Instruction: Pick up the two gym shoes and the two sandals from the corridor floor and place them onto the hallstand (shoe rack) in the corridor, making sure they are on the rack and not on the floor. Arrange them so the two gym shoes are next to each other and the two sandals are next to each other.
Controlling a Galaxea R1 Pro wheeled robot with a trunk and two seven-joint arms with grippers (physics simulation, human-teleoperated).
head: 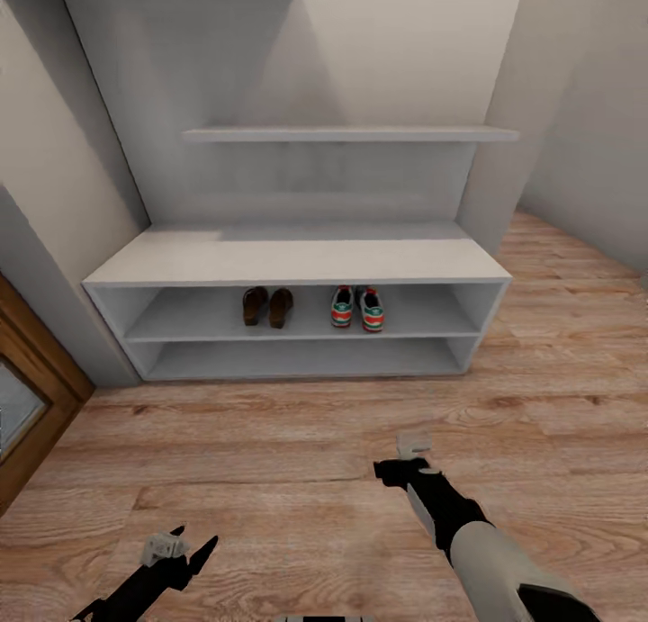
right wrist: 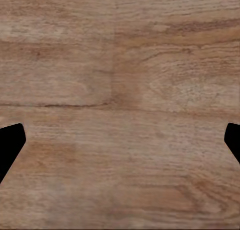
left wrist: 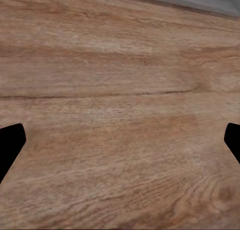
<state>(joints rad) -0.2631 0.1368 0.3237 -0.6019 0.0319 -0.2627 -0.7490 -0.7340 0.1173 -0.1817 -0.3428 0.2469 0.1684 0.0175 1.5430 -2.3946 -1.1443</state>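
Both grippers (head: 184, 550) (head: 402, 455) low, apparently agape, floorward.

The 2 brown sandals (head: 267, 306) are sitting side by side on the grey hallstand (head: 297, 260), on its upper shelf. The 2 white gym shoes (head: 357, 307) are sitting together just beside them. Nothing is lying on the wood corridor floor (head: 297, 451).

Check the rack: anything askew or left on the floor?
Nothing stands out. The sandals and gym shoes sit paired on the hallstand, upper open shelf. The right sneaker angles slightly outward. Both grippers hang open over the floor.
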